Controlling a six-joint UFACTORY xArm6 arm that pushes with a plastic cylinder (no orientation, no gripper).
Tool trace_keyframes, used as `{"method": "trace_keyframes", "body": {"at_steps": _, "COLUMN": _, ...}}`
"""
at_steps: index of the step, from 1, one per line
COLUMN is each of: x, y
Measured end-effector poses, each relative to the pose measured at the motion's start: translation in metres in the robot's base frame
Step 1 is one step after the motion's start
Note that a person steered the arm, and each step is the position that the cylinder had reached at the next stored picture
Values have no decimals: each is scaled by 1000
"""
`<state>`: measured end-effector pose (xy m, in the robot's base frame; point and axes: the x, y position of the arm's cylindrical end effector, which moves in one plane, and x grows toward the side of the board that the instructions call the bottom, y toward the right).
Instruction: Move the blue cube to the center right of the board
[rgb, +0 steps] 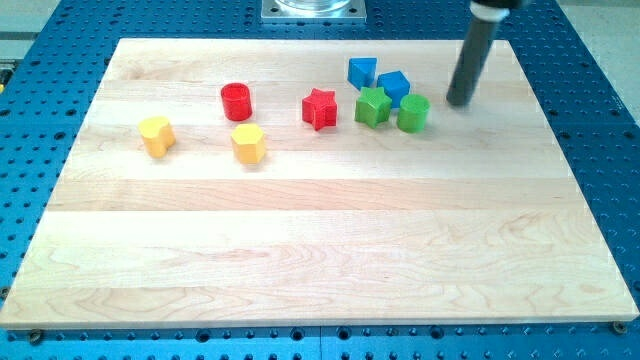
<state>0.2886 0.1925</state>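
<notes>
The blue cube (394, 86) sits on the wooden board (320, 240) in the upper right part, touching a green star-like block (372, 106) at its lower left and a green cylinder (413, 113) at its lower right. A second blue block (361, 71), wedge-like, lies just to its upper left. My tip (458, 102) is on the board to the right of the blue cube, about a block's width beyond the green cylinder, touching nothing.
A red star (320, 109) lies left of the green blocks. A red cylinder (236, 101), a yellow hexagonal block (248, 143) and a yellow block (157, 135) lie further to the view's left. A metal base (313, 10) is at the view's top.
</notes>
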Motion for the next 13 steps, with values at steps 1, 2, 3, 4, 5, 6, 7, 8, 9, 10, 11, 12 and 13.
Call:
{"method": "trace_keyframes", "body": {"at_steps": 1, "x": -18, "y": -46}}
{"method": "trace_keyframes", "body": {"at_steps": 2, "x": -18, "y": -59}}
{"method": "trace_keyframes", "body": {"at_steps": 3, "x": -18, "y": -64}}
{"method": "trace_keyframes", "body": {"at_steps": 4, "x": -18, "y": -71}}
{"method": "trace_keyframes", "body": {"at_steps": 5, "x": -17, "y": -77}}
{"method": "trace_keyframes", "body": {"at_steps": 6, "x": -15, "y": -92}}
{"method": "trace_keyframes", "body": {"at_steps": 7, "x": -19, "y": -110}}
{"method": "trace_keyframes", "body": {"at_steps": 8, "x": -58, "y": -154}}
{"method": "trace_keyframes", "body": {"at_steps": 9, "x": -43, "y": -202}}
{"method": "trace_keyframes", "body": {"at_steps": 10, "x": 13, "y": -163}}
{"method": "trace_keyframes", "body": {"at_steps": 11, "x": 12, "y": -99}}
{"method": "trace_keyframes", "body": {"at_steps": 12, "x": 10, "y": -39}}
{"method": "trace_keyframes", "body": {"at_steps": 13, "x": 9, "y": 0}}
